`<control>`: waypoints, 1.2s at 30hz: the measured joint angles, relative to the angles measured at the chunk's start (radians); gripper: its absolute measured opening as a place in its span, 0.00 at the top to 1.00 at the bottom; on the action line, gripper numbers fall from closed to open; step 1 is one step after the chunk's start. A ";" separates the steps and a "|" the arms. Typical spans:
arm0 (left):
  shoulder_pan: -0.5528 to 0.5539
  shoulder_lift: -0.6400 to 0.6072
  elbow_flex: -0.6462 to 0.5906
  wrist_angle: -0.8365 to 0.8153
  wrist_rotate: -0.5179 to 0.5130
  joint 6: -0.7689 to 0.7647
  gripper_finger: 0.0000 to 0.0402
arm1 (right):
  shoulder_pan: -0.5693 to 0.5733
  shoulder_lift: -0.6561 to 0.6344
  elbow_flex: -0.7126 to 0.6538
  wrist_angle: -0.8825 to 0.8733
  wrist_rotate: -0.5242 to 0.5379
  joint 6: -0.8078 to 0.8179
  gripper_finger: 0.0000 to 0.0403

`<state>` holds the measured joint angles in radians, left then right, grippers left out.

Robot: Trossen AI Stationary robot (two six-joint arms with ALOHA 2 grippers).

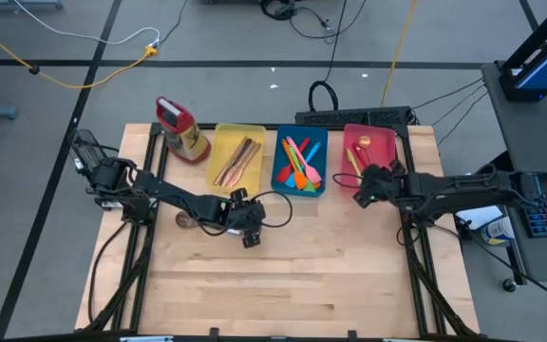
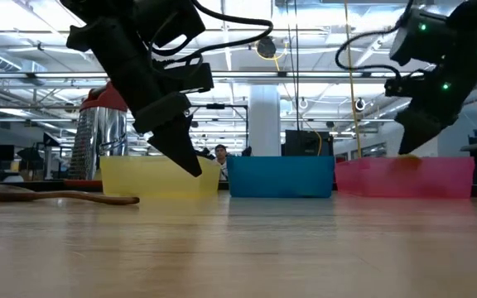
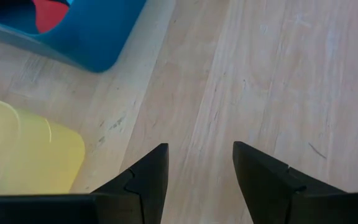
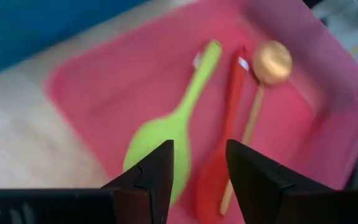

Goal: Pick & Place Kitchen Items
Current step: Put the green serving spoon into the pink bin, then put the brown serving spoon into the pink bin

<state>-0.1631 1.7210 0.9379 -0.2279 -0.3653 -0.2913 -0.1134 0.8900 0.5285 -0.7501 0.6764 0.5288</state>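
My left gripper (image 1: 251,237) (image 3: 197,163) stands open over bare table, just in front of the yellow tray (image 1: 238,155) and the blue tray (image 1: 300,161). Brown wooden spoons (image 1: 235,161) lie in the yellow tray, and several coloured plastic utensils (image 1: 302,163) lie in the blue one. Another wooden spoon (image 2: 56,197) lies flat on the table under my left arm. My right gripper (image 1: 359,194) (image 4: 199,163) hangs open over the near end of the pink tray (image 4: 104,68). That tray holds a green spatula (image 4: 166,127), a red spoon (image 4: 219,168) and a gold spoon (image 4: 271,61).
A red-topped metal box grater stands at the far left, beside the yellow tray. The three trays sit in a row along the table's far edge. The near half of the wooden table (image 1: 283,285) is bare. Cables and a black power strip (image 1: 349,116) lie beyond the far edge.
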 joint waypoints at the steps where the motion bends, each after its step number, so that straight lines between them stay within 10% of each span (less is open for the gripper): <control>1: 0.000 0.000 0.000 0.000 0.000 0.000 0.55 | -0.009 0.001 0.000 -0.019 -0.010 0.011 0.65; 12: 0.000 0.000 0.000 0.002 0.000 0.000 0.55 | -0.026 -0.009 -0.001 0.310 -0.096 -0.214 0.65; 23: -0.010 0.000 0.000 -0.100 0.082 0.082 0.55 | 0.053 0.061 -0.001 0.791 -0.582 -0.325 0.65; 36: -0.057 -0.026 0.000 -0.548 0.165 0.021 0.55 | 0.194 0.359 -0.001 1.210 -0.600 -0.523 0.65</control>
<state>-0.2205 1.6946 0.9376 -0.7757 -0.2002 -0.2702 0.0807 1.2488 0.5278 0.4597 0.0765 0.0062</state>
